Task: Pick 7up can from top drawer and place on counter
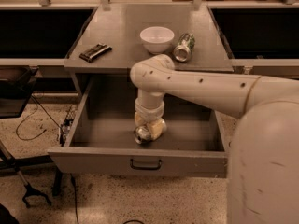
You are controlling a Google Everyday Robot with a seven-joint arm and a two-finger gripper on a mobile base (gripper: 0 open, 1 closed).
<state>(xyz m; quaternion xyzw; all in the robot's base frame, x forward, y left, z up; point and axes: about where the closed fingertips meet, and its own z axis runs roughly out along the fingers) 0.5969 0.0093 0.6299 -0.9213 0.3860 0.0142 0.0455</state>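
Standing open below the worktop, the wide shallow grey box drawer [96, 158] shows its flat front panel toward the camera, with one small dark metal pull handle [145, 164] at the middle. It holds one thing that can be seen: the 7up can [141, 135], a small soda can turned so that its round silver end faces the camera. The can is near the middle of the drawer, toward the front. Its label is hidden, and whether it touches the drawer floor cannot be told.

On the flat matte grey worktop [124, 24] above stand three things. A round white bowl [157, 38] sits upright near the middle, with nothing visible in it. Just to its right a green-bodied can [183, 47] lies on its side, its silver end toward the drawer. Well apart, at the left front corner, lies a flat dark rectangular object [95, 52].

The cream-coloured robot arm [201, 85] reaches in from the right and bends straight down into the drawer. Its end effector [148, 130] sits low inside, and its pale yellowish fingers [159, 128] are closing on the 7up can, one on each side of it.
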